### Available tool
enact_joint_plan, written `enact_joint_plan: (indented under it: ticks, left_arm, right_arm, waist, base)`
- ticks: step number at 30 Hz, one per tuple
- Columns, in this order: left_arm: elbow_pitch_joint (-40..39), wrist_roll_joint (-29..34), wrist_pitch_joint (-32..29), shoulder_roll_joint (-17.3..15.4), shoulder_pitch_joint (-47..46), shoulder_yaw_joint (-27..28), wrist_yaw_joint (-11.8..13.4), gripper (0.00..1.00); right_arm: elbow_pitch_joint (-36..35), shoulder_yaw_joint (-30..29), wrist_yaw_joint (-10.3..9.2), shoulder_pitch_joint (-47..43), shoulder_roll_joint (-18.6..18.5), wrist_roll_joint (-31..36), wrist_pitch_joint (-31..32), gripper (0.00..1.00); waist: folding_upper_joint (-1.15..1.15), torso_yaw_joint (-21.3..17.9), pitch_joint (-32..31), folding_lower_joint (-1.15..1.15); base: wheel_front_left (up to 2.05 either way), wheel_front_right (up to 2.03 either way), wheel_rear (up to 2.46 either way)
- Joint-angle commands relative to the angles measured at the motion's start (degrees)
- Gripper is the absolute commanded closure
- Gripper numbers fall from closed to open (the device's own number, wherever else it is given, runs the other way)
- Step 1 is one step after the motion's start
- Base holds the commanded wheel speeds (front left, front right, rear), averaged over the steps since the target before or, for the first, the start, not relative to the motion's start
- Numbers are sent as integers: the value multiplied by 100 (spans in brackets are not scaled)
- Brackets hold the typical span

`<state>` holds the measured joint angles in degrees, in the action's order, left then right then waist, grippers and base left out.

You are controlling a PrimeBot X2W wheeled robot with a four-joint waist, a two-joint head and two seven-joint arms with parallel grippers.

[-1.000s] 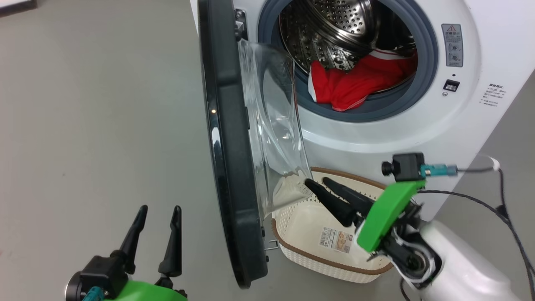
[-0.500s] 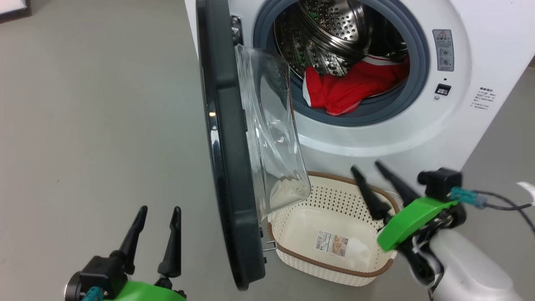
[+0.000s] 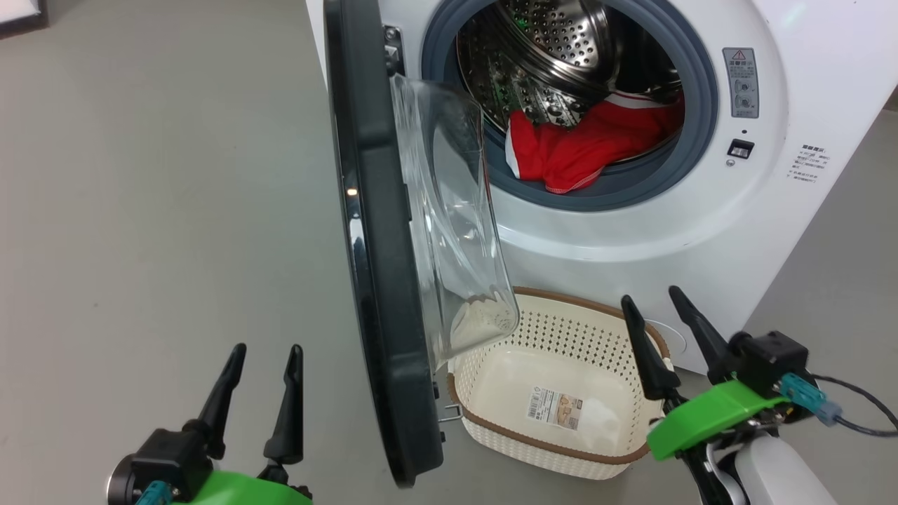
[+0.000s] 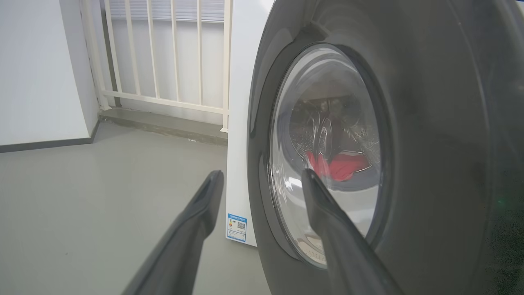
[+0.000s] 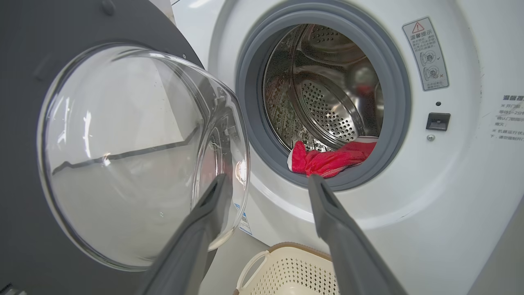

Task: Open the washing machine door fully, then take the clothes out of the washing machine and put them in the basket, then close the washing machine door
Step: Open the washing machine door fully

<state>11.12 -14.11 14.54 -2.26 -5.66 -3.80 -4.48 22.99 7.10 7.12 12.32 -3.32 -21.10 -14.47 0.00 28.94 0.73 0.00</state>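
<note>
With the door (image 3: 379,280) wide, I judge unloading is next: my left gripper (image 3: 269,349) and right gripper (image 3: 649,296) gape empty, so the right must reach forward for the red clothes (image 3: 582,151) in the drum (image 3: 554,49).

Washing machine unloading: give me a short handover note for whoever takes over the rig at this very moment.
Left end effector: open, empty, outside the washing machine door.
Right end effector: open, empty, by the basket, pointing at the washing machine.
Door: swung wide, roughly square to the machine's front; at its stop or not, cannot tell.
The clothes: red bundle in the drum, at the opening's lip.
Basket: on the floor below the opening, holding only a label.
Done: door opened. Left: clothes into basket, close door.
</note>
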Motion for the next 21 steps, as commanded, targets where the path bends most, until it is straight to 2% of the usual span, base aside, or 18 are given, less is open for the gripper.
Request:
enact_joint_plan:
  ticks: [1, 21]
  left_arm:
    - [-170, 11, 46, -62, -72, 190, 48, 0]
    - [-123, -66, 46, -62, -24, 225, 68, 0]
  right_arm:
    - [-168, 64, 36, 26, 20, 22, -52, 0]
    - [-248, 18, 36, -187, 44, -159, -52, 0]
  waist:
    - [0, 0, -6, 0]
    - [0, -16, -114, 0]
  base:
    - [0, 0, 0]
    - [0, 0, 0]
